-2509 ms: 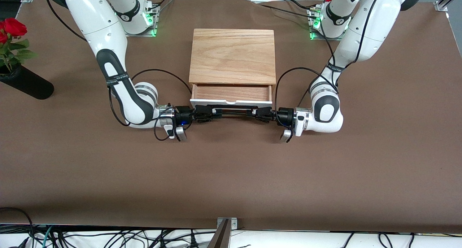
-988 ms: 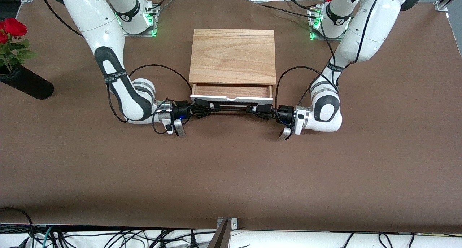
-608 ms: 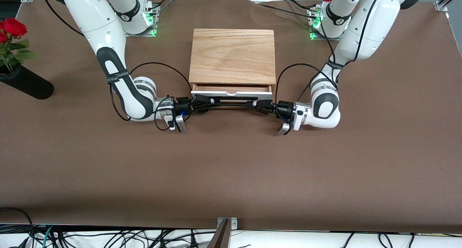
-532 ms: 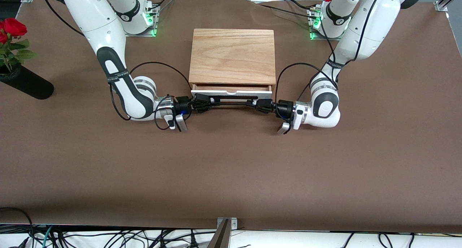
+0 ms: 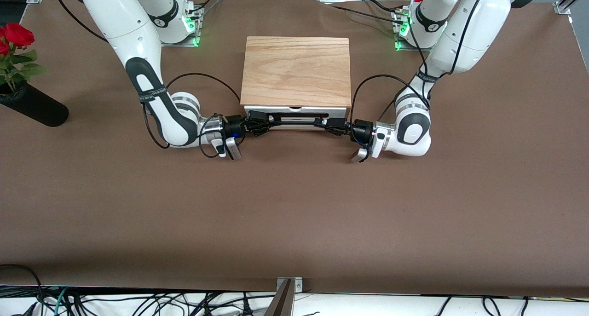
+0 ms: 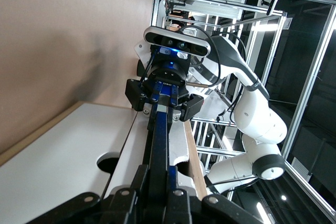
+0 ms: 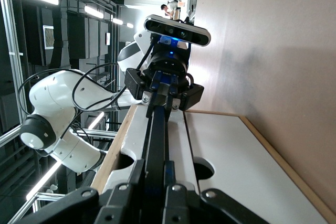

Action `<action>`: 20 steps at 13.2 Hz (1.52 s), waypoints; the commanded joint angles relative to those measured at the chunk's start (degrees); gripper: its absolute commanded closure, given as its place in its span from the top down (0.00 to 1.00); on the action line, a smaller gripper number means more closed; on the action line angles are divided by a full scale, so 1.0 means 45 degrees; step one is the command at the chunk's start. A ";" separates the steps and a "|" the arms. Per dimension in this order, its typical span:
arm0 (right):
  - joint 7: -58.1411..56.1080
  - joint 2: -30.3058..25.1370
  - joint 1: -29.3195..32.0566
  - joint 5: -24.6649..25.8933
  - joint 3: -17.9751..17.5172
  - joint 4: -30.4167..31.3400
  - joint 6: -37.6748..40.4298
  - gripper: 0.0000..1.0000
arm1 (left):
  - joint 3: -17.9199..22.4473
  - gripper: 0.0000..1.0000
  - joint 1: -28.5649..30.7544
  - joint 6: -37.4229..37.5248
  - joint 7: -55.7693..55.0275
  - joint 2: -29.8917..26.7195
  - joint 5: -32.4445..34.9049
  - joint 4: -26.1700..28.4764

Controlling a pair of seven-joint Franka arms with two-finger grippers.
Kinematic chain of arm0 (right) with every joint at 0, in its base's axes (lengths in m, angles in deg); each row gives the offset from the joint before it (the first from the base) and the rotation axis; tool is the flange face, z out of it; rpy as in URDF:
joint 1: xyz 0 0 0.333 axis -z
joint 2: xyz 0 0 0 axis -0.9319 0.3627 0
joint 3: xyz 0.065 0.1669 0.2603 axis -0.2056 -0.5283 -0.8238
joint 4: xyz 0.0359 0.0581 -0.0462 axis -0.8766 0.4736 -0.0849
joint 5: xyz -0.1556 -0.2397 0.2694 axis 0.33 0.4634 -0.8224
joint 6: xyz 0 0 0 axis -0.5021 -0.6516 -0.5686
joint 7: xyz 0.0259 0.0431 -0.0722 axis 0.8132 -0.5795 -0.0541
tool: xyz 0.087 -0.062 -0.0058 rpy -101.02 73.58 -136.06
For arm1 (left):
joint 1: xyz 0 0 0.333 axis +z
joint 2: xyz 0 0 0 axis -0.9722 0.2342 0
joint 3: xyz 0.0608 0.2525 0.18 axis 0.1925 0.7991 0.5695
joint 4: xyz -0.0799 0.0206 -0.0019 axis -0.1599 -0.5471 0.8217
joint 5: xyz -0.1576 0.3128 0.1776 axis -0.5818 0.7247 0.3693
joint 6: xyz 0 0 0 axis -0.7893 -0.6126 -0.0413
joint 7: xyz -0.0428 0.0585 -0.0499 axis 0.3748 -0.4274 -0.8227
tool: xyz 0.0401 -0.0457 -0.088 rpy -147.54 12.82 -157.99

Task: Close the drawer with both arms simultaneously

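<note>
The drawer's white front panel (image 5: 294,110) sits against the face of the oak-grain box (image 5: 297,70), and its wood tray is hidden inside. My right gripper (image 5: 264,121) is shut on the black wire handle (image 5: 294,120) at the right arm's end. My left gripper (image 5: 324,123) is shut on the handle at the left arm's end. In the left wrist view my left gripper (image 6: 157,184) clamps the handle (image 6: 159,140) beside the drawer panel (image 6: 131,150). In the right wrist view my right gripper (image 7: 155,182) clamps the handle (image 7: 156,135) beside the panel (image 7: 178,140).
A black vase (image 5: 32,105) with a red rose (image 5: 18,35) lies at the right arm's end of the table. The plain white lower panel (image 6: 58,156) shows under the drawer. Brown table (image 5: 294,215) stretches toward the camera, with cables along its edge.
The drawer has slid into the box until its wood tray no longer shows. Both grippers moved toward the box with the handle held between them.
</note>
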 commanded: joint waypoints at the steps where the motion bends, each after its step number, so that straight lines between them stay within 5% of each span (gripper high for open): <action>1: -0.1190 -0.0128 0.0064 0.0149 -0.0242 0.0742 0.0002 0.00 | -0.0502 0.00 -0.0095 0.0327 0.0117 -0.0463 -0.0145 0.0599; 3: -0.1190 -0.0128 0.0064 0.0149 -0.0455 0.0781 -0.0017 0.00 | -0.0502 0.03 -0.0095 0.0308 0.0097 -0.0424 -0.0145 0.0580; 4: -0.1190 -0.0108 0.0064 0.0149 -0.0476 0.0781 0.0002 0.02 | -0.0502 0.26 -0.0095 0.0308 0.0097 -0.0424 -0.0145 0.0580; 5: -0.1170 -0.0108 0.0064 0.0149 -0.0496 0.0800 0.0002 0.09 | -0.0502 0.70 -0.0056 0.0327 0.0020 -0.0424 -0.0145 0.0580; 6: -0.1132 -0.0089 0.0084 0.0149 -0.0496 0.0781 0.0002 0.21 | -0.0502 1.00 0.0041 0.0366 -0.0116 -0.0424 -0.0145 0.0580; 7: -0.0996 -0.0089 0.0084 0.0149 -0.0496 0.0723 0.0002 0.41 | -0.0483 1.00 0.0061 0.0386 -0.0098 -0.0404 -0.0126 0.0560; 9: -0.0703 -0.0069 0.0122 0.0168 -0.0457 0.0392 -0.0037 0.63 | -0.0463 1.00 0.0061 0.0367 -0.0117 -0.0385 -0.0126 0.0502; 10: -0.0528 -0.0030 0.0277 0.0188 -0.0437 0.0197 -0.0114 0.87 | -0.0463 1.00 0.0061 0.0367 -0.0137 -0.0385 -0.0126 0.0482; 11: -0.0352 -0.0011 0.0434 0.0227 -0.0360 -0.0134 -0.0115 1.00 | -0.0463 1.00 0.0081 0.0367 -0.0176 -0.0385 -0.0126 0.0405; 14: 0.0602 0.0146 0.1000 0.1529 -0.0068 -0.1557 -0.0174 1.00 | -0.0249 1.00 0.0081 0.0347 -0.0428 -0.0385 -0.0067 -0.0102; 18: 0.2088 -0.0631 0.1295 0.5042 0.1296 -0.2851 -0.0076 1.00 | 0.0668 1.00 0.0120 0.0308 -0.3000 -0.0423 0.2154 -0.2091; 20: 0.2519 -0.1937 0.1275 0.7789 0.1825 -0.2833 -0.0290 1.00 | 0.1098 1.00 0.0120 0.0308 -0.4350 -0.0424 0.3810 -0.3398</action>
